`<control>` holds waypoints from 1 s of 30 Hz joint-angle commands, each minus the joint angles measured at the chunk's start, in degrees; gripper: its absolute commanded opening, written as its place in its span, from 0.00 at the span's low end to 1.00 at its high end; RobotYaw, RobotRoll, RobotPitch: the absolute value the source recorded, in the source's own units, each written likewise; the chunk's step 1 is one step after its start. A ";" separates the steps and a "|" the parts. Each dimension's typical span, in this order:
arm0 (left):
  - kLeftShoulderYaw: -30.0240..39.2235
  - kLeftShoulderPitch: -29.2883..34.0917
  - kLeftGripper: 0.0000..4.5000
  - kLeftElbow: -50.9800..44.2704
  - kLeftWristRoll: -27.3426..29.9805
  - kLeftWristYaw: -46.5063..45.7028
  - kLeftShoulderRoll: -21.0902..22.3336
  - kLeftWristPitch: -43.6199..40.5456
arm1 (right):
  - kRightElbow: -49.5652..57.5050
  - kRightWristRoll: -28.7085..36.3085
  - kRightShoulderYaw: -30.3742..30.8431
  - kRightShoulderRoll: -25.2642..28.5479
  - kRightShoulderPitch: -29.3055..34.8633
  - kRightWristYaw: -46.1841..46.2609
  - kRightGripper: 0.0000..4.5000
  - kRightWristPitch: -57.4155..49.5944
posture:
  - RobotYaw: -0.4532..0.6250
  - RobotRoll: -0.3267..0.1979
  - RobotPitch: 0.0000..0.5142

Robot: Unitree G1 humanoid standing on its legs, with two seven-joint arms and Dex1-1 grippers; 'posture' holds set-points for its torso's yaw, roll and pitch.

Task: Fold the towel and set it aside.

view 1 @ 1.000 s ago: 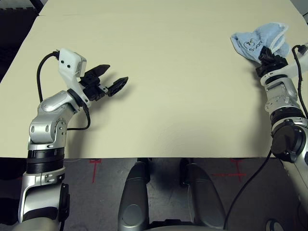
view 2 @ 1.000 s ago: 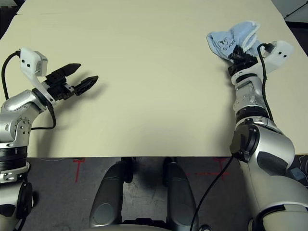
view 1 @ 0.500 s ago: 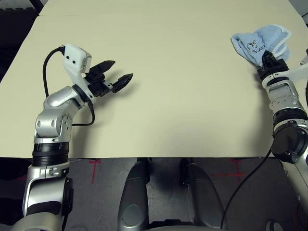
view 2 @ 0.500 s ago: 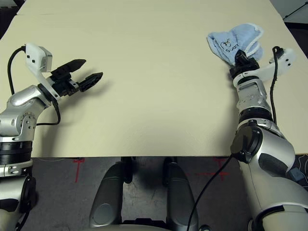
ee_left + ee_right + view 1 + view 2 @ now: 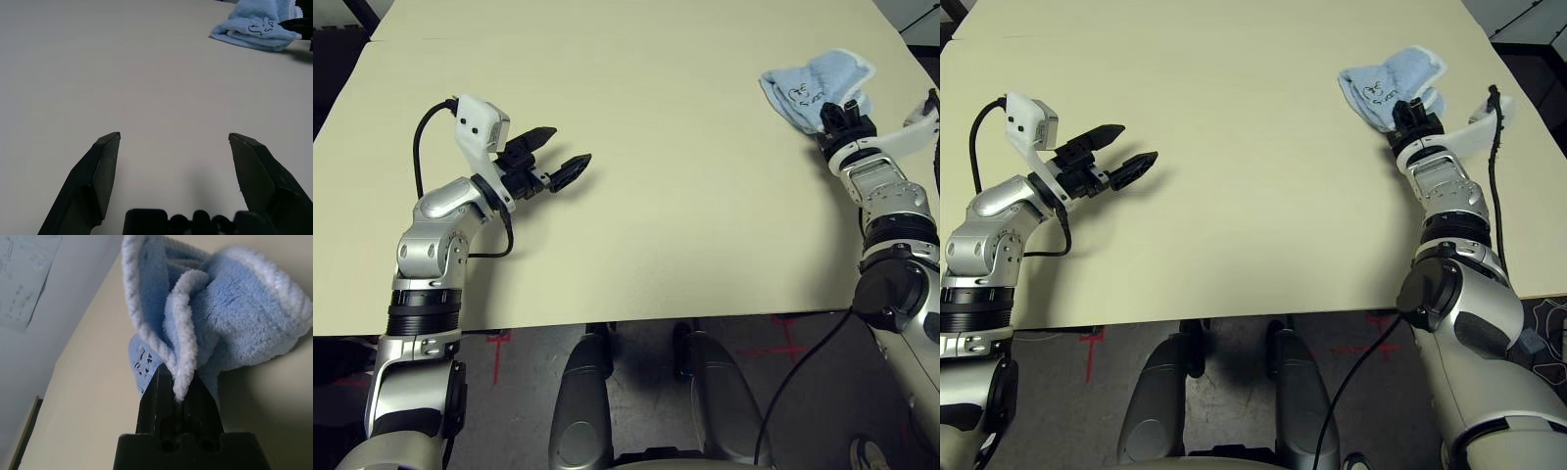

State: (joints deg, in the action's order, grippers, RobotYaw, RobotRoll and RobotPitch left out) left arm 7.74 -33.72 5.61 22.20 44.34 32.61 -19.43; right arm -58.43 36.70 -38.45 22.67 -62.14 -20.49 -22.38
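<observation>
Towel (image 5: 815, 83) sits bunched at the far right of the surface (image 5: 685, 196), not flat: folds piled up, white stitched edging curling round the outside. I see the dark scribble mark on the upper face, on the side toward the middle of the surface. Part of the cloth rests on the surface, the near edge is gathered up.

Right claw (image 5: 177, 390) is clamped on towel: in the right wrist view both black fingers are pressed together with a ridge of white edging pinched between them, blue terry ballooning out past the tips. From the head camera I read the right claw (image 5: 839, 116) at the towel's near edge, pointing away from the robot, silver forearm running back toward the lower right with a black cable alongside.

Left claw (image 5: 555, 159) is well apart from the towel, over the left half of the surface, pointing toward the right and roughly level. Its fingers stand wide apart, nothing between them. In the left wrist view I get both finger tips (image 5: 105, 152) over bare surface, with the towel (image 5: 254, 29) far off across it.

A white camera housing (image 5: 480, 125) rides on the left wrist, black cable looping behind it.
</observation>
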 commanded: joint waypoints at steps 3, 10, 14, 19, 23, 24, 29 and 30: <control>-1.09 0.01 1.00 0.37 -0.78 0.58 -0.35 0.83 | 0.37 0.44 2.00 -2.99 0.30 4.61 0.01 -7.75 | 0.46 0.62 0.58; -1.37 -0.10 1.00 0.39 -0.90 1.00 0.06 0.94 | 3.75 1.84 0.54 -4.47 3.06 9.25 0.01 -8.26 | 0.46 0.62 0.58; -1.28 0.08 1.00 0.23 -0.93 1.33 0.41 0.82 | 6.22 3.04 -0.57 -4.71 4.76 10.88 0.01 -7.70 | 0.46 0.62 0.58; -1.44 -0.24 1.00 0.58 -1.19 1.63 0.36 0.90 | 11.94 4.34 -0.59 -4.87 8.64 12.35 0.29 -9.30 | 0.46 0.62 0.57; -1.68 -1.12 1.00 1.58 -1.49 2.04 0.32 1.24 | 24.05 8.19 -0.45 -5.63 14.73 14.58 0.61 -16.43 | 0.45 0.62 0.54; -1.73 -1.37 1.00 1.88 -1.56 2.17 0.31 1.35 | 27.57 9.80 -0.52 -6.03 16.15 15.41 0.69 -18.84 | 0.45 0.62 0.54; -2.14 -2.50 1.00 3.43 -1.93 2.63 -0.14 2.12 | 40.47 17.23 0.01 -6.19 21.70 17.55 1.00 -29.84 | 0.43 0.62 0.52; -2.15 -2.61 1.00 3.60 -1.95 2.66 -0.24 2.20 | 42.19 18.35 0.21 -5.82 22.45 17.42 1.00 -31.31 | 0.43 0.62 0.52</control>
State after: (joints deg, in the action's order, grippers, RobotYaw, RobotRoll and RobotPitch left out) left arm 6.46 -36.24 8.60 20.88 46.37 32.53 -17.88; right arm -17.55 53.38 -38.90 17.09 -42.18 -4.23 -49.30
